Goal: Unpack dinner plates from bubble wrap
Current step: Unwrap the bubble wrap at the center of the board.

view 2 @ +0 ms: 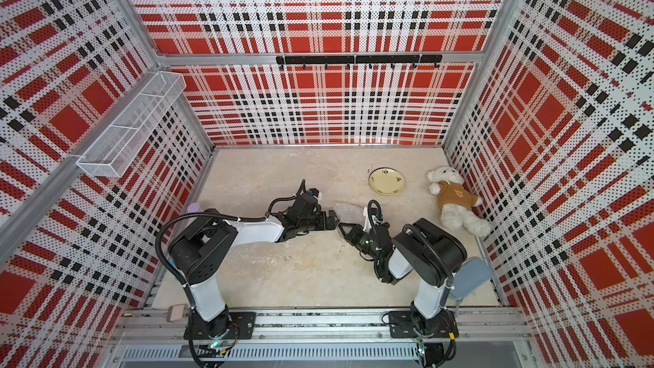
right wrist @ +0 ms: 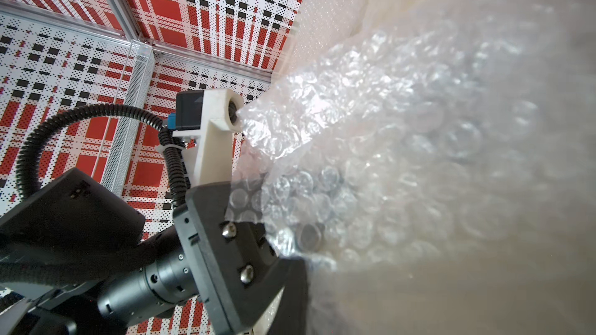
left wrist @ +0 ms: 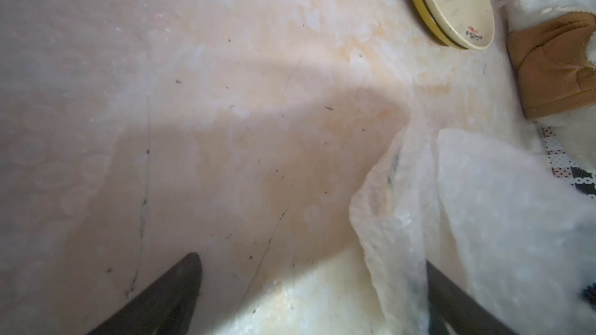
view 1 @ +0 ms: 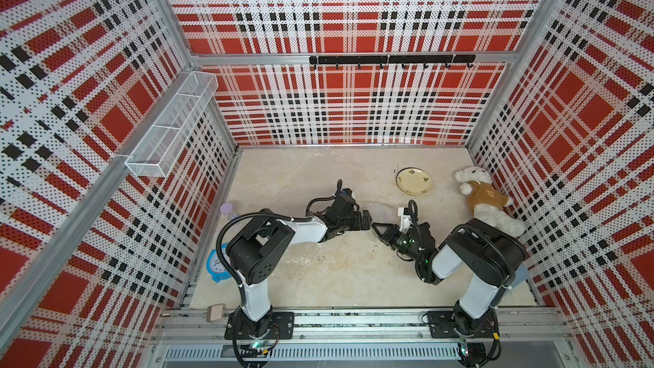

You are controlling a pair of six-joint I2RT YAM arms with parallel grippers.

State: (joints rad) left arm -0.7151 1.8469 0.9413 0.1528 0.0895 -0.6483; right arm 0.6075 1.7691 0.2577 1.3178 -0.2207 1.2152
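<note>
bubble wrap (right wrist: 387, 156) crinkly, clear; plate (view 1: 414, 181) round, glossy.

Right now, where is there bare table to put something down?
Bare tabletop runs along the near edge, from the flat bubble wrap sheet to the right arm. A smaller bare patch lies between the dinner plate and the right hand. Crowded: the centre, where the left hand faces it across crumpled bubble wrap, and the right edge by the teddy bear.

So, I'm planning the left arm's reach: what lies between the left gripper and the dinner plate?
Crumpled bubble wrap sits just past the left gripper. Beyond it, the tabletop is bare up to the dinner plate. Both top views show this.
</note>
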